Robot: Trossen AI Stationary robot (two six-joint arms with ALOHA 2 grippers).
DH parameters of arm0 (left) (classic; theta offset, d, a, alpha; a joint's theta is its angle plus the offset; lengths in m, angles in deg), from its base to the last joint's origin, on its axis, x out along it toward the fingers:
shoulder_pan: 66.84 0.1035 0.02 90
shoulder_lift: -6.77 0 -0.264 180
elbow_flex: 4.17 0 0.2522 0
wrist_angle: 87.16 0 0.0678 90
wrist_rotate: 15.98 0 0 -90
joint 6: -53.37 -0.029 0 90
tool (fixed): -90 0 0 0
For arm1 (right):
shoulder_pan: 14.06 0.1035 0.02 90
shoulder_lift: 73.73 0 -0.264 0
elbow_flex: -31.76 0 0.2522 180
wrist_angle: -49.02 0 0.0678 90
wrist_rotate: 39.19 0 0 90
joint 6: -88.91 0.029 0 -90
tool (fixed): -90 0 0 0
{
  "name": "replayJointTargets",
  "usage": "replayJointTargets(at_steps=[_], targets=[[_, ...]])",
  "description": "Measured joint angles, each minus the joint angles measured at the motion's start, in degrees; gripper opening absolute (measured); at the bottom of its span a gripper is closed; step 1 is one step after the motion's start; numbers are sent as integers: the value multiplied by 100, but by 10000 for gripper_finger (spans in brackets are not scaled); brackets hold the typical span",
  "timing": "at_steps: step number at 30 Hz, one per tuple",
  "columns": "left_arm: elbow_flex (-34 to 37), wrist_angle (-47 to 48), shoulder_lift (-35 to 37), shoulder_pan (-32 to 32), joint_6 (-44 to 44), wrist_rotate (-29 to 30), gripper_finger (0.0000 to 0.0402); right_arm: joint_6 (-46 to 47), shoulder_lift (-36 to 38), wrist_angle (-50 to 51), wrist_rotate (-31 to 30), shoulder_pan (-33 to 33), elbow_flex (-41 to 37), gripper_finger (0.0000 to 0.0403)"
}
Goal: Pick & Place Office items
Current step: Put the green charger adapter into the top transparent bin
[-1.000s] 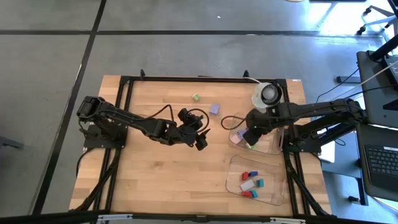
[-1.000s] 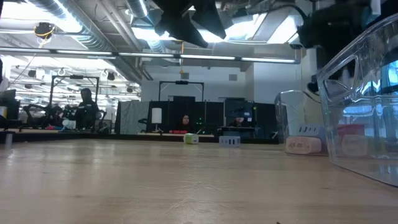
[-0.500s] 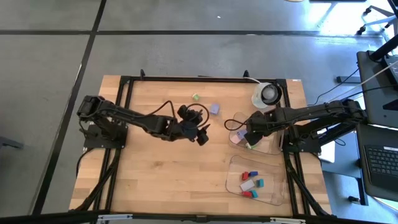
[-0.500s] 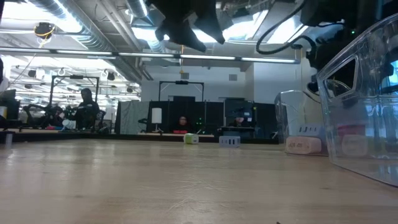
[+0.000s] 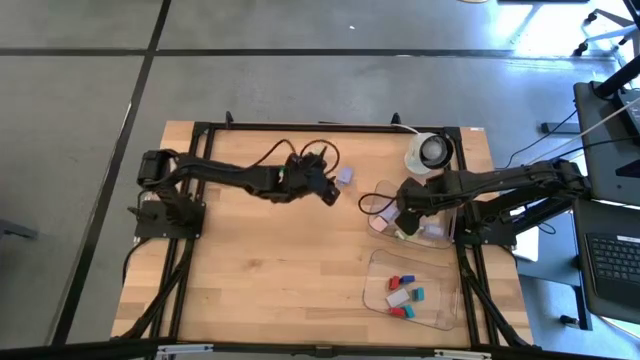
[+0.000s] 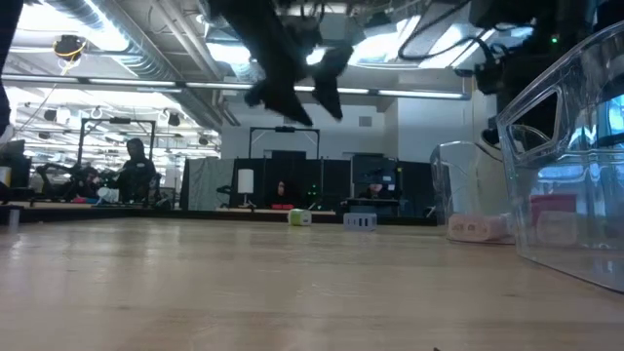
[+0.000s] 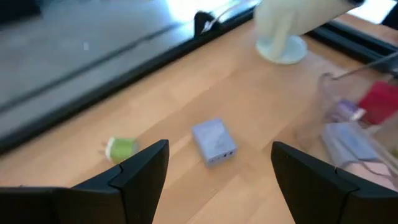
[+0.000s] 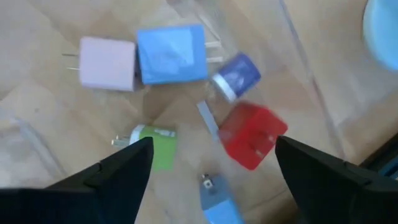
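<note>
The left gripper hovers wide open and empty near the lavender piece. The right gripper, open and empty too, hangs over a clear tray holding a red piece.

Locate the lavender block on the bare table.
In the high view the lavender block lies on the table's far middle, right of the small green block, just beyond the left hand. The left wrist view shows it ahead between open fingers.

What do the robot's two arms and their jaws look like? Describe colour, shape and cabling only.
Both arms are dark, jointed and slender, each mounted on a black frame at its side of the table. The left gripper and right gripper end in two flat, black, wedge-shaped fingers. Thin black cables loop above each arm near the wrist.
</note>
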Motion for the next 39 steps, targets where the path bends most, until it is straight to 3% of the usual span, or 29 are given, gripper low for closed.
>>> replayJointTargets(at_steps=[6, 13, 18, 22, 30, 39], targets=[[0, -9, -438, 752, 487, -736, 279, -788, 27, -29, -539, -20, 331, 341], [0, -20, -739, 1627, -191, -981, 279, -1291, 27, -120, -987, -389, 595, 342], [0, -79, -978, 2325, -199, -1916, 279, -1414, 27, -329, -1139, -818, 680, 342], [0, -101, -1204, 2731, -209, -2692, 279, -1466, 27, -755, -899, -1236, 681, 342], [0, -568, -1560, 2954, -1185, -3216, 279, -1761, 27, -1592, -374, -1967, 683, 342], [0, -763, -1847, 2948, -1288, -3400, 279, -1737, 27, -1669, -261, -2384, 683, 342]])
